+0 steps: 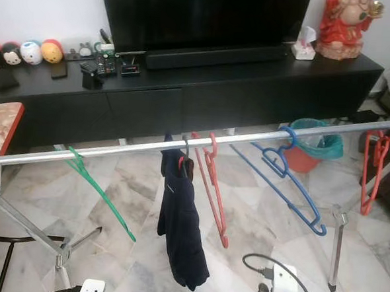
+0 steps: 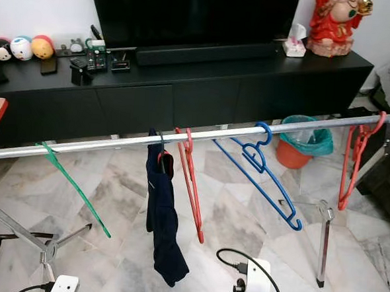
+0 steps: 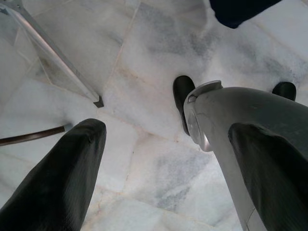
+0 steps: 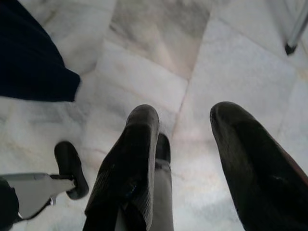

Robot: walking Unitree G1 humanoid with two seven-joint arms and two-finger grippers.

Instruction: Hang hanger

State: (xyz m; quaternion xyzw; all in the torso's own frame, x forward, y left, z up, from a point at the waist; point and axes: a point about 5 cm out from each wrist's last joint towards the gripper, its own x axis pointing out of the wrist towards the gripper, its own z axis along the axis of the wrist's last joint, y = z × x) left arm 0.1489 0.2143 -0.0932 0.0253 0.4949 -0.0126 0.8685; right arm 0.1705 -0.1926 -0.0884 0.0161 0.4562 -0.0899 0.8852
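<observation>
Silver rail (image 1: 115,149) runs across the room, rising slightly toward the right, on metal legs over a marble floor (image 1: 256,222). Left to right along it: green hanger (image 1: 99,190) hooked on and slanting down; dark navy garment (image 1: 180,231) hanging from its own hanger; red hanger (image 1: 214,187) just beside the garment; blue hanger (image 1: 282,181) angled down to the right; another red hanger (image 1: 372,170) near the rail's far right end. Behind the rail, black TV cabinet (image 1: 251,90), teal-lined orange bin (image 1: 311,143) on the floor. Left gripper (image 3: 163,163) hangs low over the marble, fingers spread, grasping nothing. Right gripper (image 4: 187,159) likewise points at the floor, released and empty.
</observation>
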